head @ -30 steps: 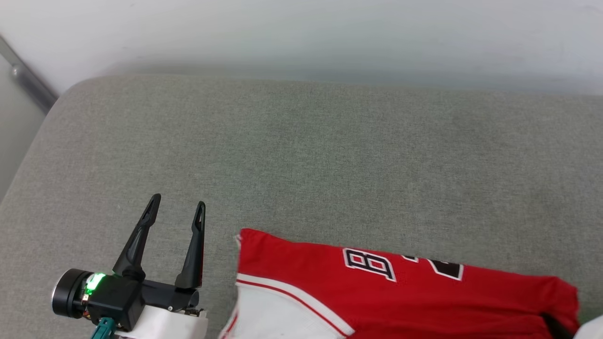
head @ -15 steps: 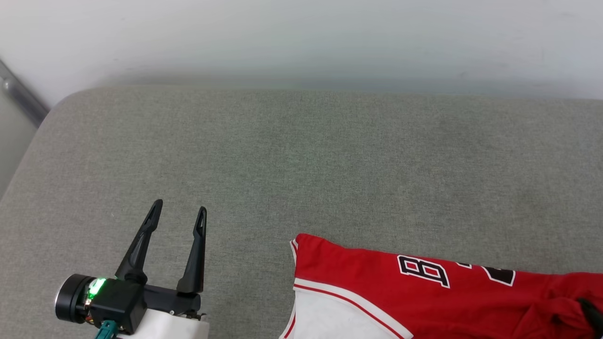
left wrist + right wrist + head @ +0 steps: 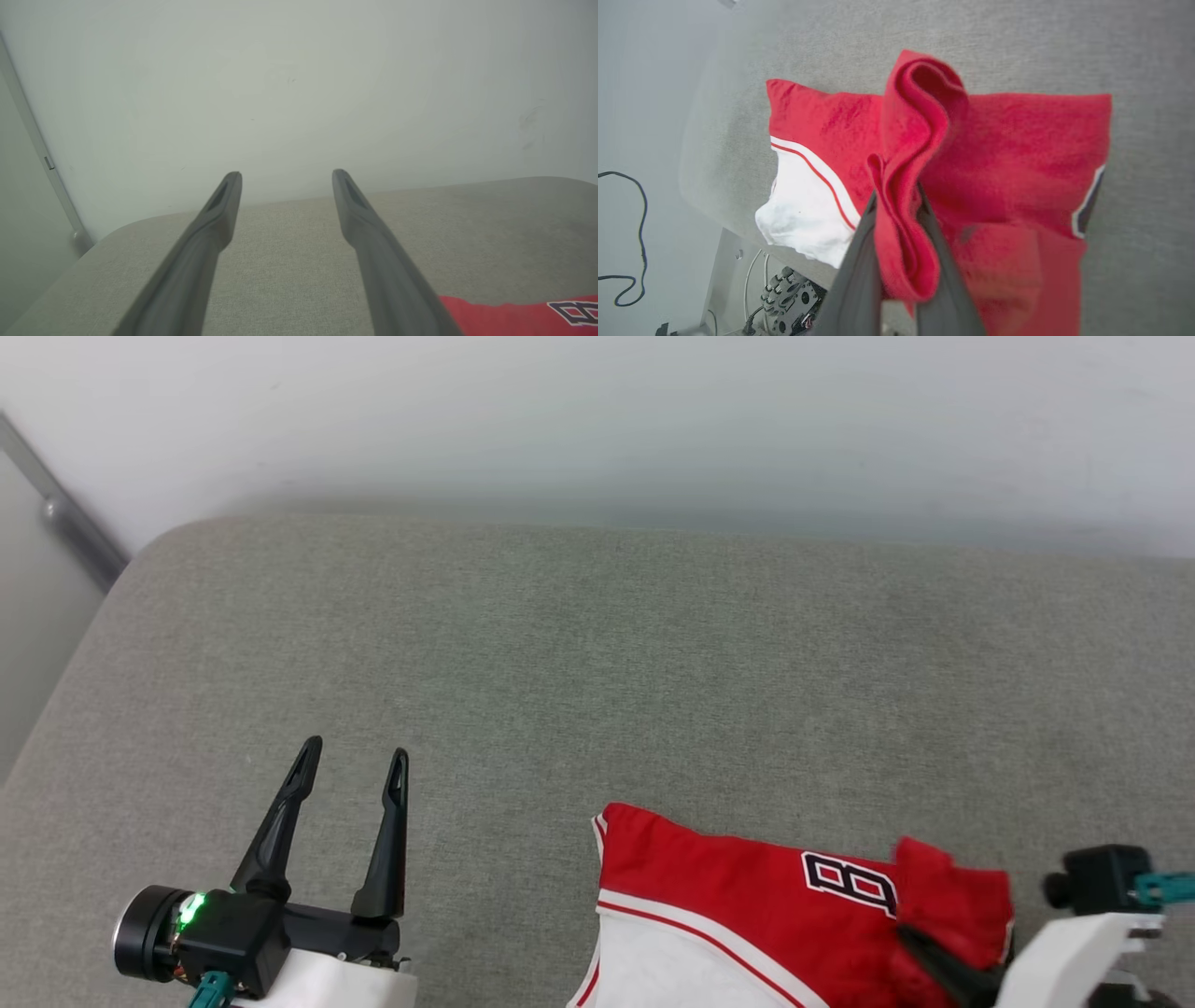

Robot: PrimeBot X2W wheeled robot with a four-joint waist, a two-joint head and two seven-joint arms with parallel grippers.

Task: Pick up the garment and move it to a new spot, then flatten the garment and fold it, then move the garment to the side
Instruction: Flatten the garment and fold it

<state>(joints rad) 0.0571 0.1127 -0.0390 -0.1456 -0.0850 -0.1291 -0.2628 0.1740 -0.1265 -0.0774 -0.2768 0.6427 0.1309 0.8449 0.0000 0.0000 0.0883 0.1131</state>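
The garment (image 3: 738, 896), red with a white sleeve and a black "B" print, lies at the near edge of the grey cushion. My right gripper (image 3: 910, 941) is shut on a bunched red fold of it, raised over the shirt's right part. The right wrist view shows that gripper (image 3: 896, 196) with the fold pinched between both fingers, the garment (image 3: 1017, 140) spread beneath and the white sleeve (image 3: 803, 210) at the left. My left gripper (image 3: 356, 753) stands open and holds nothing, to the left of the shirt and apart from it. Its wrist view shows that gripper (image 3: 286, 176) and the garment's edge (image 3: 514, 315).
The grey cushion (image 3: 597, 663) stretches wide behind and to the left of the shirt, ending at a pale wall (image 3: 597, 420). A metal rail (image 3: 65, 518) runs down at the far left. Below the cushion's edge lie a black cable (image 3: 626, 233) and robot parts (image 3: 789, 298).
The shirt has slid right, away from the left gripper. My right gripper has come into the head view, carrying a red fold leftward over the print. The head camera shifted a little.
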